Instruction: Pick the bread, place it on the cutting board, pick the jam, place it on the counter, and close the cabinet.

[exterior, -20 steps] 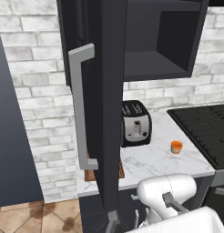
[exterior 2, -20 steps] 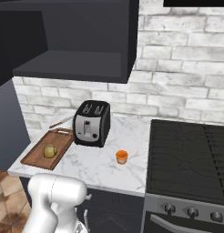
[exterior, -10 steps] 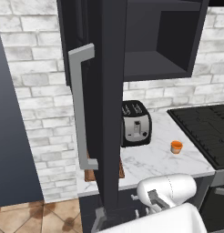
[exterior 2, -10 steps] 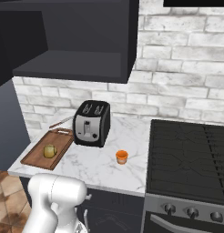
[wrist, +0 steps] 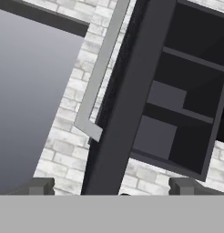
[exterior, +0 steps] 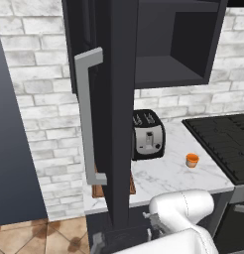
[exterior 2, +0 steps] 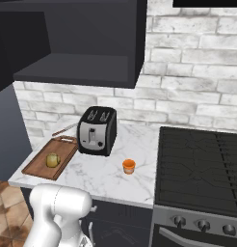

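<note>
A dark navy cabinet (exterior: 119, 99) hangs open over a white marble counter (exterior 2: 106, 178); its door stands edge-on in the left base view, with a long grey bar handle (exterior: 89, 119) on its left face. The door hides most of the cutting board (exterior 2: 50, 158) there, leaving just a brown sliver at its foot. Using the black and silver toaster (exterior 2: 97, 130) as landmark: in the right base view the reddish-brown board lies just left of it, seen whole above the arm's white joint, and the small yellowish bread (exterior 2: 53, 160) sits on the board. A pale, thin item behind the board is too small to make out. The orange jam (exterior 2: 129, 166) jar stands on the counter to the right of the toaster and nearer the camera, apart from it. Further right is the black stovetop (exterior 2: 202, 164), cut off by the frame. In the hand view the gripper (wrist: 111, 187) shows two dark tips spread wide with nothing between them, facing the door's edge and the cabinet's dim shelves
</note>
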Available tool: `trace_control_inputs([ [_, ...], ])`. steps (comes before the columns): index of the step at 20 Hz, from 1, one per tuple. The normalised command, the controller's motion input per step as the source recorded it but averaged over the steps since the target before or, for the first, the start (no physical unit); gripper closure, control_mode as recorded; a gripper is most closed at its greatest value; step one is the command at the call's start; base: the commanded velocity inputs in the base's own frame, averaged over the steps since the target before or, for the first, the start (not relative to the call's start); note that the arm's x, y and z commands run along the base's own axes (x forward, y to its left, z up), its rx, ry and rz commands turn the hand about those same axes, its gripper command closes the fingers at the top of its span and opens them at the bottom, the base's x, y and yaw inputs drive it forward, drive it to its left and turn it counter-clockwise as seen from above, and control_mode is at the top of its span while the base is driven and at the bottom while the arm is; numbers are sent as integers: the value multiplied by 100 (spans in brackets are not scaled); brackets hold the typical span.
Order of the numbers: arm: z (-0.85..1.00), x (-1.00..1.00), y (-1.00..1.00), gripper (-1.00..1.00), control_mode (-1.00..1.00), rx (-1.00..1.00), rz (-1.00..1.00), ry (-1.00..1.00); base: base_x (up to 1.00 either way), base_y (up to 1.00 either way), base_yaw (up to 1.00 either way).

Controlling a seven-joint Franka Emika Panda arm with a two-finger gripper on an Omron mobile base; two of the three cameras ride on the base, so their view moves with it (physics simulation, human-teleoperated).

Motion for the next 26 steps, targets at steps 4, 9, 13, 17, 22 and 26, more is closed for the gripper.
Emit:
trace_control_inputs([
  [4,-12,5,10,-100,-100,0,0,-1,0,0,0],
  [9,-10,5,3,-100,-100,0,0,-2,0,0,0],
  [13,-8,5,0,-100,-100,0,0,-2,0,0,0],
  [17,-5,17,0,-100,-100,0,0,-2,0,0,0],
  [22,-4,27,0,-100,-100,0,0,-1,0,0,0],
  [26,-5,31,0,-100,-100,0,0,0,0,0,0],
])
